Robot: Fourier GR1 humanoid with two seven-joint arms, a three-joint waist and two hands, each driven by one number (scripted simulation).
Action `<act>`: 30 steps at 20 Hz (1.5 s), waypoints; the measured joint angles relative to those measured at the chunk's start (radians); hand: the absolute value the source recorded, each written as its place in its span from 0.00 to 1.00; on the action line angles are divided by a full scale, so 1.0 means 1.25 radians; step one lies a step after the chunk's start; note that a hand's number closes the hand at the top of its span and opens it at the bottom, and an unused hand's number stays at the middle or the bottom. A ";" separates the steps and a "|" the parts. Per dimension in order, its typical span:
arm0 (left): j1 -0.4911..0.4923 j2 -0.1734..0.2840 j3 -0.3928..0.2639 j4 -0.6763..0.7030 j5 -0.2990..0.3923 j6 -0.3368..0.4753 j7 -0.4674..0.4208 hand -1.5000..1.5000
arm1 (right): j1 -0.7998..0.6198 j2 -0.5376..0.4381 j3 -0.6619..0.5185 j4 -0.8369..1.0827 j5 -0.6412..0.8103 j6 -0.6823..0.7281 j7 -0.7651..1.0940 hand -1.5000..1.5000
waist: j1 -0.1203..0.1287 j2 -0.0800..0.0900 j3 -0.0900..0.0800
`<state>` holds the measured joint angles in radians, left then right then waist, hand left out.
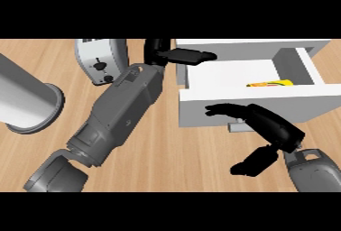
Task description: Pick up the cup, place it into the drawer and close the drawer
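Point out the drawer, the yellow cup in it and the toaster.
drawer (253,106): head view, on its white front panel.
yellow cup (269,84): head view, on its visible side.
toaster (100,58): head view, on its top.

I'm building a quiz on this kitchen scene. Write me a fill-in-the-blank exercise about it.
1. The drawer stands ____.
2. The yellow cup lies ____ the drawer.
3. The toaster stands to the ____ of the drawer in the head view.
4. The right hand is at the drawer's ____ panel, while the left hand is at its back corner.

Missing words: open; inside; left; front
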<state>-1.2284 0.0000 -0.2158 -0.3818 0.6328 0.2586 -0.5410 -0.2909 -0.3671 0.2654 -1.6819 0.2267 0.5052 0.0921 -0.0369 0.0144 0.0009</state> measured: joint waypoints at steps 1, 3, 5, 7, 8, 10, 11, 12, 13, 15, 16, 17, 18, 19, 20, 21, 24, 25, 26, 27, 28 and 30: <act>0.007 0.000 0.003 -0.003 0.001 -0.006 -0.005 0.00 | 0.001 0.005 0.014 0.029 0.031 -0.014 -0.012 0.00 | 0.008 -0.001 0.000; 0.028 0.004 0.009 -0.018 0.003 -0.017 -0.011 0.00 | 0.000 0.010 0.035 0.097 0.081 -0.036 -0.047 0.00 | 0.023 -0.003 0.000; 0.044 0.012 0.015 -0.026 0.007 -0.035 -0.016 0.00 | -0.027 0.019 0.055 0.185 0.128 -0.055 -0.080 0.00 | 0.037 -0.002 0.000; 0.064 0.021 0.016 -0.045 0.007 -0.042 -0.017 0.00 | -0.057 0.029 0.065 0.280 0.167 -0.078 -0.119 1.00 | 0.052 -0.004 0.000; 0.074 0.027 0.016 -0.056 0.007 -0.046 -0.015 0.00 | -0.074 0.031 0.063 0.331 0.181 -0.089 -0.140 1.00 | 0.060 -0.004 0.001; 0.097 0.034 0.015 -0.081 0.008 -0.053 -0.014 0.00 | -0.112 0.047 0.059 0.431 0.209 -0.119 -0.168 1.00 | 0.075 -0.004 0.001; 0.111 0.040 0.015 -0.092 0.008 -0.061 -0.014 0.00 | -0.132 0.051 0.052 0.479 0.217 -0.133 -0.185 1.00 | 0.082 -0.004 0.001; 0.123 0.044 0.014 -0.102 0.009 -0.067 -0.013 0.00 | -0.156 0.056 0.042 0.525 0.223 -0.147 -0.201 1.00 | 0.089 -0.003 0.001; 0.134 0.050 0.014 -0.114 0.010 -0.074 -0.009 0.00 | -0.181 0.057 0.034 0.568 0.230 -0.158 -0.226 1.00 | 0.093 -0.003 0.001; 0.156 0.058 0.012 -0.132 0.011 -0.088 -0.006 0.00 | -0.221 0.060 0.009 0.641 0.231 -0.185 -0.274 1.00 | 0.104 -0.002 0.001; 0.166 0.069 0.011 -0.143 0.012 -0.095 -0.002 0.00 | -0.239 0.064 -0.003 0.675 0.231 -0.202 -0.291 1.00 | 0.109 -0.002 0.001; 0.176 0.073 0.010 -0.152 0.012 -0.103 -0.001 0.00 | -0.258 0.063 -0.019 0.707 0.229 -0.216 -0.309 1.00 | 0.114 0.000 0.001; 0.186 0.076 0.010 -0.161 0.013 -0.106 -0.001 0.00 | -0.280 0.062 -0.035 0.738 0.226 -0.228 -0.322 1.00 | 0.118 0.002 0.002; 0.195 0.082 0.009 -0.170 0.014 -0.114 0.001 0.00 | -0.302 0.056 -0.054 0.763 0.219 -0.235 -0.336 1.00 | 0.124 0.004 0.002; 0.208 0.088 0.009 -0.179 0.015 -0.122 0.004 0.00 | -0.326 0.051 -0.070 0.789 0.214 -0.240 -0.346 1.00 | 0.128 0.004 0.002; 0.214 0.095 0.007 -0.189 0.016 -0.128 0.009 0.00 | -0.344 0.045 -0.087 0.814 0.208 -0.248 -0.358 1.00 | 0.133 0.005 0.003; 0.236 0.115 0.006 -0.211 0.018 -0.146 0.021 0.00 | -0.373 0.039 -0.117 0.861 0.190 -0.248 -0.388 1.00 | 0.141 0.006 0.004; 0.243 0.118 0.004 -0.218 0.018 -0.152 0.021 0.00 | -0.375 0.038 -0.122 0.868 0.185 -0.245 -0.396 1.00 | 0.143 0.005 0.004; 0.245 0.129 0.005 -0.223 0.020 -0.158 0.028 0.00 | -0.376 0.036 -0.127 0.873 0.178 -0.237 -0.405 1.00 | 0.145 0.005 0.004; 0.252 0.130 0.003 -0.227 0.019 -0.163 0.029 0.00 | -0.378 0.036 -0.133 0.877 0.171 -0.228 -0.407 1.00 | 0.146 0.005 0.004; 0.258 0.135 0.002 -0.232 0.019 -0.169 0.031 0.00 | -0.377 0.034 -0.138 0.879 0.164 -0.219 -0.411 1.00 | 0.148 0.005 0.004; 0.269 0.137 -0.003 -0.239 0.019 -0.177 0.034 0.00 | -0.375 0.028 -0.145 0.879 0.151 -0.198 -0.416 1.00 | 0.153 0.005 0.005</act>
<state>-0.8926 0.1708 -0.2192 -0.6811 0.6563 0.0371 -0.4983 -0.7601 -0.3326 0.0841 -0.5835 0.4156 0.2579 -0.4284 0.1549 0.0207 0.0069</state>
